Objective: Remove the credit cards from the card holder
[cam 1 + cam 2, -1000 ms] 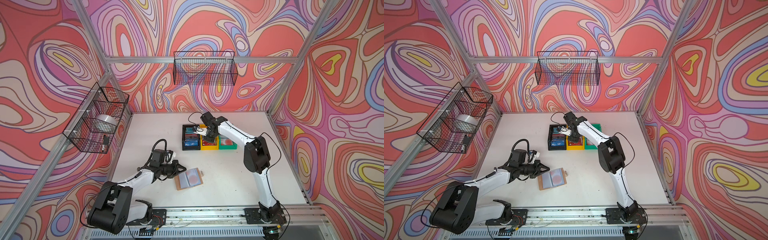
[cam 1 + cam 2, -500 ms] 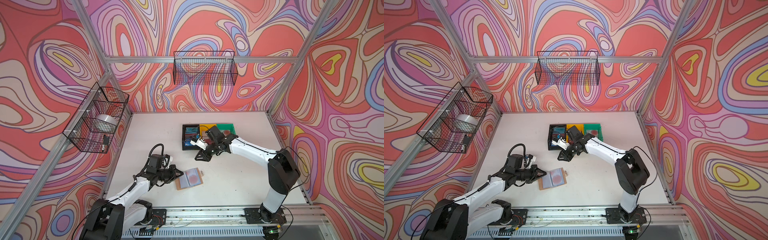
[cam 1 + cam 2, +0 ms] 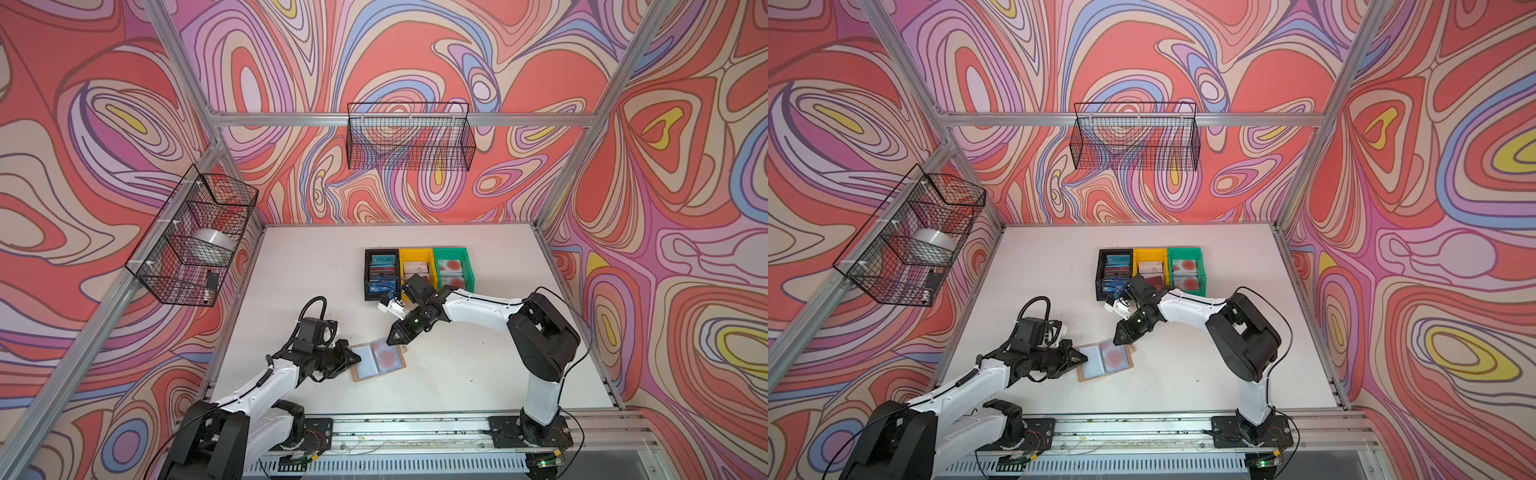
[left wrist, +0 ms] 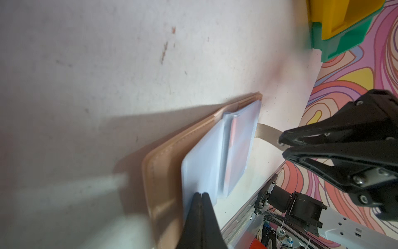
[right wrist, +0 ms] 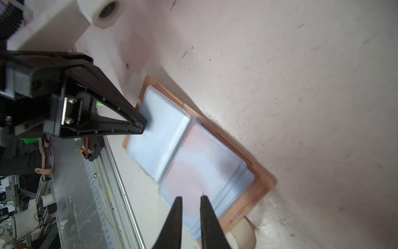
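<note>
Card holder (image 3: 370,368) lies open flat near the front edge of the table (image 3: 478,374), long axis running left-right between the two grippers, spine crosswise. Left gripper (image 3: 357,358) is closed, tips set on the empty left sleeve page. It looks like a hold-down; can't tell if any film is pinched. Right gripper (image 3: 391,342) hangs just above the right page, narrow gap between the jaws, nothing in it. That page holds the white card with red disc (image 3: 387,356), so the target sits right under the right tips, and the right arm is nearer. Can't tell which edge the pocket opens on. Other cards sit in the black bin (image 3: 367,286), yellow bin (image 3: 402,254) and green bin (image 3: 468,266), well behind.
</note>
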Available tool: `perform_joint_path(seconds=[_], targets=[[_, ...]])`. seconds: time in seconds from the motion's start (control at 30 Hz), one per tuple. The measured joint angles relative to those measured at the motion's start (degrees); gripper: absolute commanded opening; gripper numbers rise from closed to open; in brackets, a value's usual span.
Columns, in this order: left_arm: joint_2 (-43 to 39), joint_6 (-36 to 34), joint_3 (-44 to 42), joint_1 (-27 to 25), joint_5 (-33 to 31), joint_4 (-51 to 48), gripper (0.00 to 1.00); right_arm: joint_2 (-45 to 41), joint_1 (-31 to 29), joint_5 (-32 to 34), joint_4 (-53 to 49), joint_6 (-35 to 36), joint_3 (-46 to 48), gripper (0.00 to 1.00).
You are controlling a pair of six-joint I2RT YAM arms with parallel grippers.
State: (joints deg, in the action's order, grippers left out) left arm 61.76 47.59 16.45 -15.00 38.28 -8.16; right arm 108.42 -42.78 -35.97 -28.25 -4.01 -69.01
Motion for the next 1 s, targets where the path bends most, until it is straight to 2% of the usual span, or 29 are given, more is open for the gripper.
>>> perform_joint_path(seconds=[0.4,1.0], targets=[[2.93,0.02,-0.13,0.00,-0.98,0.66,0.00,2.69,0.00,0.13,0.83,-1.09,2.16,0.17],[3.26,0.04,-0.85,-0.04,-0.83,2.80,0.00,4.98,-0.17,-4.39,3.23,-3.34,1.42,0.17]])
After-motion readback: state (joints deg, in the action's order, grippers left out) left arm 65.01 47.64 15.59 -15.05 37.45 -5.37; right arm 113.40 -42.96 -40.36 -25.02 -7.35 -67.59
